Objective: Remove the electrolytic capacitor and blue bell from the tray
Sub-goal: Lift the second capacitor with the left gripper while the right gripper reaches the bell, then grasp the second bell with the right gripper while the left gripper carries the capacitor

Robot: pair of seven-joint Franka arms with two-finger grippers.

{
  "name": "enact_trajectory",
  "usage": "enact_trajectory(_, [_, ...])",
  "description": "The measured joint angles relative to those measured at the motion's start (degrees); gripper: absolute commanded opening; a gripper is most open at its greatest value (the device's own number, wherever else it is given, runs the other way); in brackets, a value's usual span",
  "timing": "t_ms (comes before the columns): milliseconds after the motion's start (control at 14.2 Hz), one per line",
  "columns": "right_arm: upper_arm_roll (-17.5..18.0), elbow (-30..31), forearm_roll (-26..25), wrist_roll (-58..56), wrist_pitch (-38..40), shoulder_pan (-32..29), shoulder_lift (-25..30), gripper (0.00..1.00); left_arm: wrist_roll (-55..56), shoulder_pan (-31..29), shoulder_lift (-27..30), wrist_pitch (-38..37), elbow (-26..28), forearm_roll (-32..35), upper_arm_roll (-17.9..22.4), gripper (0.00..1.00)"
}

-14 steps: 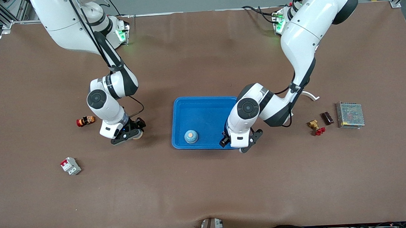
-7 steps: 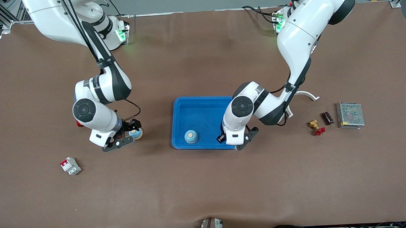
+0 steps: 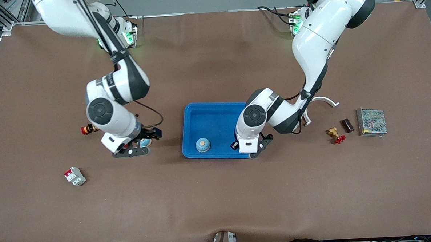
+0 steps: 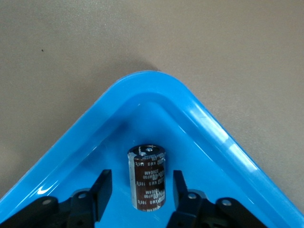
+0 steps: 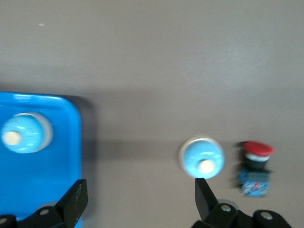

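Observation:
A dark brown capacitor (image 4: 148, 178) lies on its side in a corner of the blue tray (image 3: 215, 117), at the tray's edge nearest the front camera. My left gripper (image 3: 248, 148) is low in that corner. Its fingers (image 4: 102, 190) stand open on either side of the capacitor, with a gap on each side. The left hand hides the capacitor in the front view. One blue bell (image 3: 202, 145) sits in the tray. Another blue bell (image 3: 144, 142) rests on the table toward the right arm's end. My right gripper (image 3: 143, 143) hangs wide open over it, the bell (image 5: 201, 157) just off one fingertip (image 5: 203, 190).
A red push button (image 3: 90, 129) and a red-and-white breaker (image 3: 75, 176) lie toward the right arm's end. Toward the left arm's end are a brass fitting (image 3: 333, 132), a small red piece (image 3: 339, 140), a dark block (image 3: 347, 125), a metal power supply (image 3: 372, 121) and a white curved part (image 3: 325, 101).
The left gripper's fingers have narrowed around the capacitor, and the hand shifted slightly toward the tray's middle. The right hand swung and turned above the bell on the table, staying open.

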State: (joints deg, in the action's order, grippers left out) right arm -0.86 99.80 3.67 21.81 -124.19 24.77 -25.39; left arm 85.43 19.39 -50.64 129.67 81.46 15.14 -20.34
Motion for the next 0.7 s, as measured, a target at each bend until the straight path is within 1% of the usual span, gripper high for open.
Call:
enact_trajectory(70, [0.03, -0.46, 0.00, 3.50, -0.07, 1.68, -0.03, 1.00, 0.00, 0.00, -0.05, -0.03, 0.00, 0.00, 0.00, 0.01])
enact_trajectory(211, [0.08, -1.30, 0.00, 9.50, -0.47, 4.63, -0.15, 1.00, 0.00, 0.01, -0.06, -0.18, -0.04, 0.00, 0.01, 0.00])
enact_trajectory(421, [0.10, -1.67, -0.04, 17.74, -4.47, 7.50, -1.01, 1.00, 0.00, 0.32, 0.50, -2.93, -0.80, 0.00, -0.11, 0.00])
enact_trajectory(562, [0.10, -1.85, -0.08, 21.82, -6.91, 9.05, -2.48, 1.00, -0.44, 0.24, 2.51, -5.84, -1.79, 0.00, -0.18, 0.00])
enact_trajectory(702, [0.10, -3.59, -0.19, 25.31, -8.12, 10.47, -4.72, 1.00, -3.78, -0.72, 6.13, -9.27, -2.39, 0.00, 0.00, 0.00])
